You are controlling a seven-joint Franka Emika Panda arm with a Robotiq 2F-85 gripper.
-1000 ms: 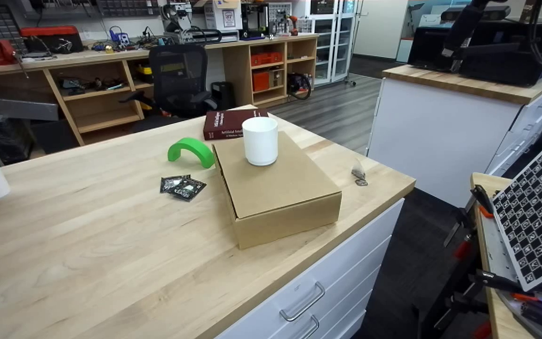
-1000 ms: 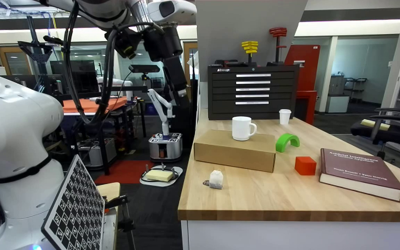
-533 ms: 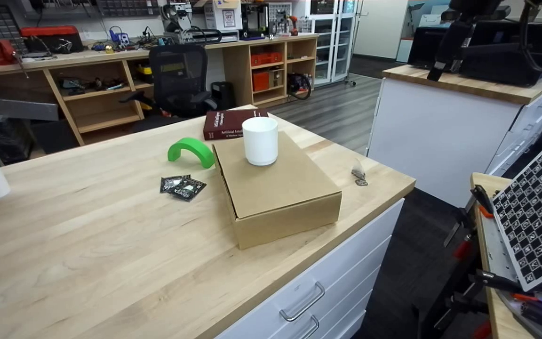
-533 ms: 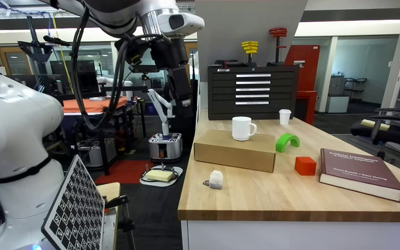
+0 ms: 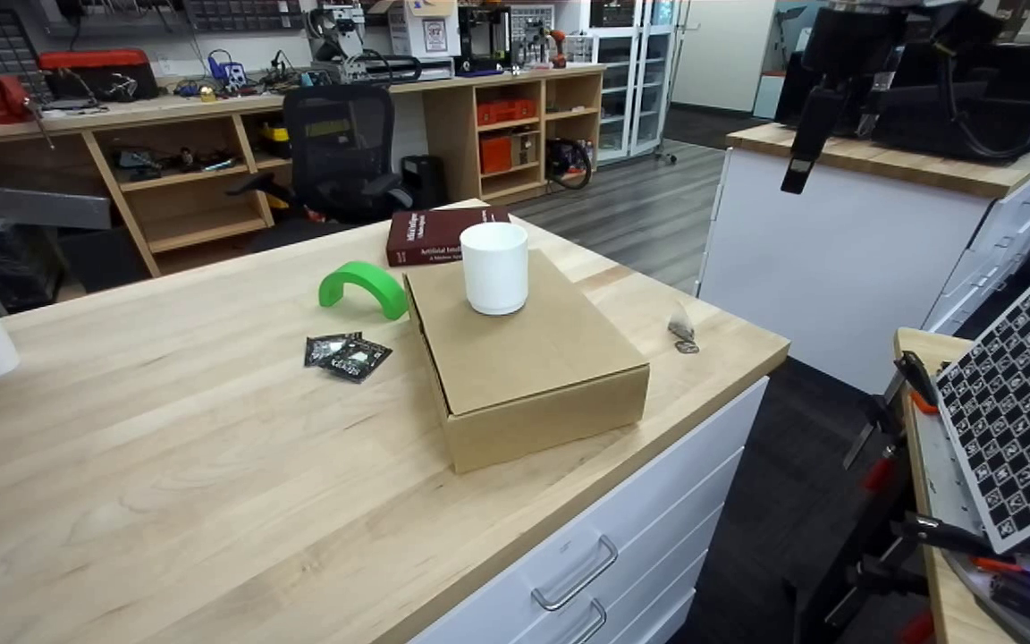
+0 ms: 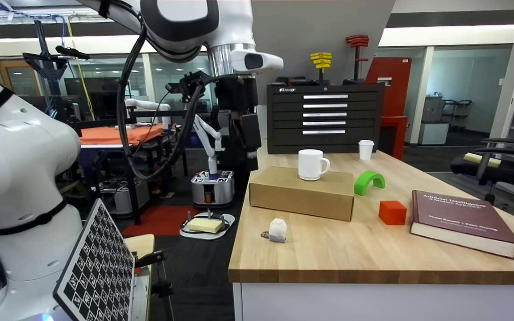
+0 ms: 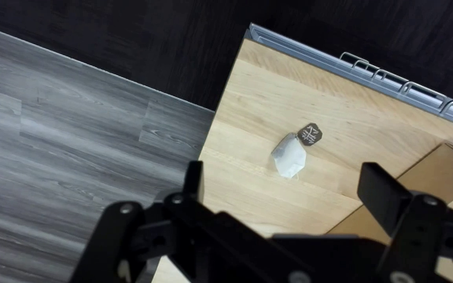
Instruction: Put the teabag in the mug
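Note:
The white teabag [image 7: 290,157] with its dark tag [image 7: 310,134] lies on the wooden table near a corner. It also shows in both exterior views [image 5: 681,326] [image 6: 278,231]. The white mug [image 5: 494,270] stands upright on a cardboard box [image 5: 524,358]. Its handle shows in an exterior view, where the mug [image 6: 310,165] stands behind the teabag. The mug is out of the wrist view. My gripper [image 7: 281,171] is open and empty, its fingers wide apart. In an exterior view my gripper [image 6: 251,160] hangs above table height, apart from the teabag and mug.
The box [image 6: 301,196] stands close to the teabag. A green arch [image 6: 369,183], a red cube [image 6: 392,212], a thick book [image 6: 464,223] and a paper cup [image 6: 366,150] are on the table. Black tea packets [image 5: 350,356] lie beside the box. A tool chest [image 6: 326,119] stands behind.
The arm and gripper have moved towards the table and lower, and the gripper has turned to point more straight down. The teabag, mug and box have not moved.

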